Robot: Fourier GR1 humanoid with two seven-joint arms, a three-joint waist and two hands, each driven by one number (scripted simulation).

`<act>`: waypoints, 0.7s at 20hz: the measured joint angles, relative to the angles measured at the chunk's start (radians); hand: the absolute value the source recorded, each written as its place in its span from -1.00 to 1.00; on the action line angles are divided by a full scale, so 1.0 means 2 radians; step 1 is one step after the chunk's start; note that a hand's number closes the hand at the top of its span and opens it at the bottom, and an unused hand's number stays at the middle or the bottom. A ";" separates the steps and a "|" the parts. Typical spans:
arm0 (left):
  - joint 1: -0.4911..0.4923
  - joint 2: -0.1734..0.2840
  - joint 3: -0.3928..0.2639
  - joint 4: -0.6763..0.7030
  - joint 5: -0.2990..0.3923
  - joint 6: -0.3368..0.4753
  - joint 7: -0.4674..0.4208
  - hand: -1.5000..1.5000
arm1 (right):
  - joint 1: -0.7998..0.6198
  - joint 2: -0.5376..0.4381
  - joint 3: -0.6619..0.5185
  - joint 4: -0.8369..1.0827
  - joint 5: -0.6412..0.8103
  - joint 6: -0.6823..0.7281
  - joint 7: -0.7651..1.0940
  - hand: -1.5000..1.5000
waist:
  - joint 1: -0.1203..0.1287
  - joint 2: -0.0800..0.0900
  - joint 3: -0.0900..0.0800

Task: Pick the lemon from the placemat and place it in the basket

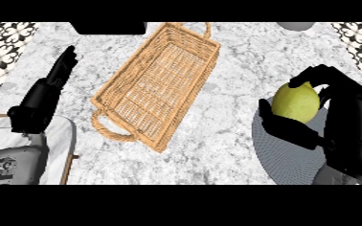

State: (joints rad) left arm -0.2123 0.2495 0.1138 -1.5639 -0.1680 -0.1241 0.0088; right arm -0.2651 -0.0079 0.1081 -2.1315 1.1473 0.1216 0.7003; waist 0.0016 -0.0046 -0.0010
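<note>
A yellow-green lemon [296,101] sits in my right hand [338,119] at the right edge, fingers and thumb curled round it, over the grey round placemat [283,153]. The woven rectangular basket [157,84] with two rope handles lies slanted in the middle of the counter, well to the left of the lemon, and holds nothing. My left hand [44,96] rests at the left with its fingers straight and pointing up, apart from the basket.
The counter top is white-grey marble. A dark object [109,28] lies at the back left and a pale round thing [295,26] at the back right. A patterned floor shows at both upper corners.
</note>
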 measured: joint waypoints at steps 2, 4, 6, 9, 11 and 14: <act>-0.006 0.001 0.001 0.003 -0.002 0.001 0.000 0.00 | -0.050 0.001 0.011 -0.008 -0.007 0.024 0.030 1.00 | 0.001 0.001 0.000; -0.009 -0.001 0.001 0.012 -0.004 0.003 -0.006 0.00 | -0.106 0.002 0.019 -0.008 -0.022 0.049 0.065 1.00 | 0.002 0.001 0.000; -0.007 0.000 0.001 0.014 -0.003 0.000 -0.011 0.00 | -0.161 0.003 0.019 0.005 -0.044 0.062 0.097 1.00 | 0.004 0.001 0.000; -0.005 -0.002 -0.003 0.013 -0.004 -0.003 -0.013 0.00 | -0.255 0.003 0.009 0.056 -0.074 0.073 0.130 1.00 | 0.008 0.001 0.000; -0.007 -0.001 -0.001 0.014 -0.004 -0.003 -0.014 0.00 | -0.306 0.003 0.014 0.094 -0.093 0.069 0.149 1.00 | 0.009 0.002 0.000; -0.010 -0.003 -0.002 0.017 -0.004 -0.004 -0.016 0.00 | -0.375 0.003 0.009 0.162 -0.119 0.060 0.164 1.00 | 0.011 0.002 -0.001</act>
State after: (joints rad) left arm -0.2323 0.2432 0.1092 -1.5297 -0.1766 -0.1313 -0.0231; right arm -1.0161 -0.0026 0.1255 -1.8082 0.9083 0.2418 1.0286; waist 0.0238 -0.0003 -0.0023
